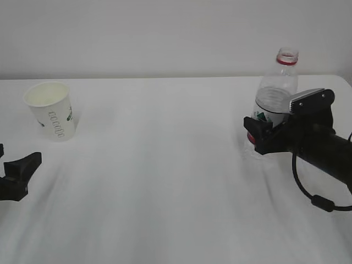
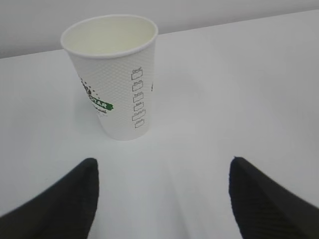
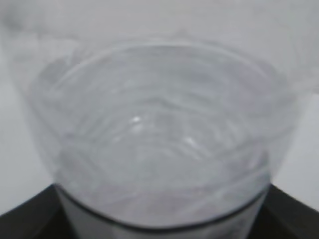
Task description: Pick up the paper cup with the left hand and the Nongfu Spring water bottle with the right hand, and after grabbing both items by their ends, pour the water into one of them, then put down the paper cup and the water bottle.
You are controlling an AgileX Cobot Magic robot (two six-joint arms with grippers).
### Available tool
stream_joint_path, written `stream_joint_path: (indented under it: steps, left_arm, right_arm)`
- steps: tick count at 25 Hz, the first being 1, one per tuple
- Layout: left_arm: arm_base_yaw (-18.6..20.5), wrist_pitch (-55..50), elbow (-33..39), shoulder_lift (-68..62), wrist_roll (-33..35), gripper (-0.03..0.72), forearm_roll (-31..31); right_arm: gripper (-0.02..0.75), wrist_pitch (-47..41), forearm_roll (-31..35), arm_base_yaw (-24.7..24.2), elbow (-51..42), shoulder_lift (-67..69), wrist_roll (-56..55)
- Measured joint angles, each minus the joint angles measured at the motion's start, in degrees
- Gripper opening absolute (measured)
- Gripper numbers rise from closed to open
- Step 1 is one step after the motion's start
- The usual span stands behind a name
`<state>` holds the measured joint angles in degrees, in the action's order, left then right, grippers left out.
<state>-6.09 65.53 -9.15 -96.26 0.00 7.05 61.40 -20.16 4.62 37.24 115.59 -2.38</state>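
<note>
Far left: paper cup [image 2: 112, 74] upright, untouched; our left gripper [image 2: 162, 199] wide, short of it. We centre, advance low. Right: our right gripper [image 1: 263, 136] straddles Nongfu Spring water bottle [image 1: 276, 88], firm grip unconfirmed; we squeeze gently.

The left pincer [image 1: 19, 170] sits low at the eight o'clock edge of the exterior view, its two black fingers [image 2: 65, 199] spread wide with nothing between them. The right arm [image 1: 324, 151] reaches in from three o'clock, lying nearly level, a grey module on top. Its right pincer [image 1: 258, 132] stands wide, the jaws flanking the bottle [image 1: 275, 91] low on its body.
</note>
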Motion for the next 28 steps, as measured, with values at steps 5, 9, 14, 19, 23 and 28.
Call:
stream_joint_path:
  steps: [5,9,14,19,23,28]
  left_arm:
    - [0.0,0.0,0.0,0.0,0.0,0.587,0.0]
    - [0.0,0.0,-0.1,0.0,0.0,0.587,-0.2]
    - [0.0,0.0,-2.0,-0.1,0.0,0.587,-0.6]
    - [0.0,0.0,-3.6,-0.2,0.0,0.587,-0.6]
    - [0.0,0.0,-4.0,-0.6,0.0,0.587,-1.3]
    - [0.0,0.0,-4.2,-3.2,0.0,0.587,-2.6]
  right_arm:
    - [0.547,-1.4,-0.4,0.0,0.0,-1.4,0.1]
    - [0.547,-2.9,-1.5,0.0,0.0,-3.1,0.1]
    - [0.547,-5.5,-2.5,0.0,-0.1,-6.2,0.1]
    - [0.547,-6.8,-2.9,0.0,-0.1,-8.4,0.1]
    - [0.547,-7.4,-3.8,0.0,-0.2,-9.5,0.1]
    - [0.547,-7.8,-5.4,0.0,-0.3,-10.2,0.1]
